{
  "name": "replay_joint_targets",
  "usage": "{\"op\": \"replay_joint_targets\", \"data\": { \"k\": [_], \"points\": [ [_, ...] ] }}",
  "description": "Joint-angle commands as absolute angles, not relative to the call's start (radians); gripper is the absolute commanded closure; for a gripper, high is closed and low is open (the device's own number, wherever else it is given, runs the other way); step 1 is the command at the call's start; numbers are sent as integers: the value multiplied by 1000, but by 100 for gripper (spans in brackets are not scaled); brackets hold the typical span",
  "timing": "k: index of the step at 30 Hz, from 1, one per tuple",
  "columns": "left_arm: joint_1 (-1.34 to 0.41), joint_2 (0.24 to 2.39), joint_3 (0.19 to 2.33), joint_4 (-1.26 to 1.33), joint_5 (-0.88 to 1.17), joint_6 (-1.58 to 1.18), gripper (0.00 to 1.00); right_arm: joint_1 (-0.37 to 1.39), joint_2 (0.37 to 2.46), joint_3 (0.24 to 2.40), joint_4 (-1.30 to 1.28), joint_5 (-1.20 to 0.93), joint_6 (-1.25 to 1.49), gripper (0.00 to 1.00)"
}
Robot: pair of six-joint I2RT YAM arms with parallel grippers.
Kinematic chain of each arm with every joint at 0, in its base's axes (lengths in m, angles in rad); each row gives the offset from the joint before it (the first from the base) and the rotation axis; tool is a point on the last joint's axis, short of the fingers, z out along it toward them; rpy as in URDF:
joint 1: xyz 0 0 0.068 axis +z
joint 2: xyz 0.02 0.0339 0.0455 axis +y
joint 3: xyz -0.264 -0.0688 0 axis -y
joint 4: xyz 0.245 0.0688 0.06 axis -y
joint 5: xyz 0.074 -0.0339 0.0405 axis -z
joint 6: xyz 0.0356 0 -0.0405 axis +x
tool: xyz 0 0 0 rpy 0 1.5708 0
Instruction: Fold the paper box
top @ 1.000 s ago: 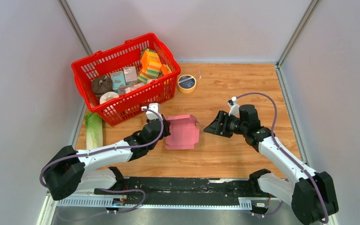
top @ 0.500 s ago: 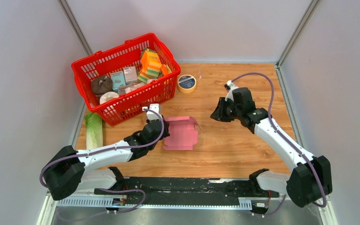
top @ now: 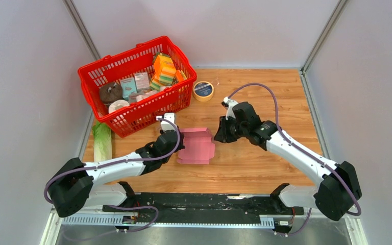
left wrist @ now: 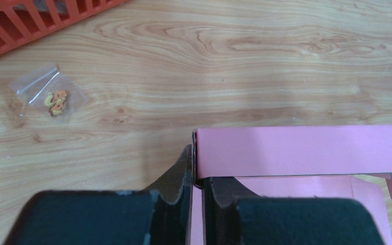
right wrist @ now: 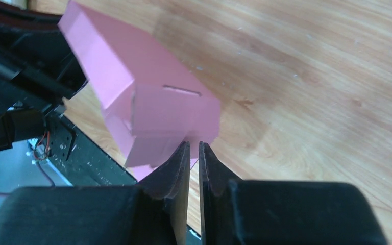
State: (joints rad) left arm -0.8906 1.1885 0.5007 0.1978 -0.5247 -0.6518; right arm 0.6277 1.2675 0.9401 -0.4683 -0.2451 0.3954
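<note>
Paper box (top: 198, 145) is held up centrally, partly folded, near front corner of red basket (top: 132, 120). Left gripper (top: 177, 144) clamps its left edge. Right gripper (top: 217, 133) at its right edge, jaws nearly closed; hold on card unclear. Bare wood runs rightward to table (top: 286, 153) edge. Tape roll (top: 203, 90) label unreadable.

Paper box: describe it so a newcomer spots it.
Above the wooden table, to the arms' side of the red basket, is the paper box, with the left claw pinching its edge. It alone is plain pink card, partly folded; the basket's packs are striped or printed.
</note>
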Motion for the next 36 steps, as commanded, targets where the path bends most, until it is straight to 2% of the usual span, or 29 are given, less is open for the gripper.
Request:
{"op": "replay_joint_targets", "data": {
  "k": [1,9,14,23,29,33,36],
  "points": [
    [-893,1198,546,216,-531,-635,100,652,1210,922,-428,-259,419,86],
    [-893,1198,561,210,-508,-638,100,686,1259,903,-276,-382,483,84],
    [-894,1195,554,209,-506,-643,100,689,1307,916,-224,-388,471,83],
    [-894,1224,540,196,-538,-604,100,689,1362,919,-302,-264,376,79],
    [-894,1308,528,224,-609,-537,100,689,1315,862,-382,-284,328,67],
    [-894,1359,546,224,-647,-468,100,687,1253,827,-454,-215,296,42],
    [-894,1365,540,242,-640,-427,100,687,1244,818,-448,-134,267,37]
  ]
}}
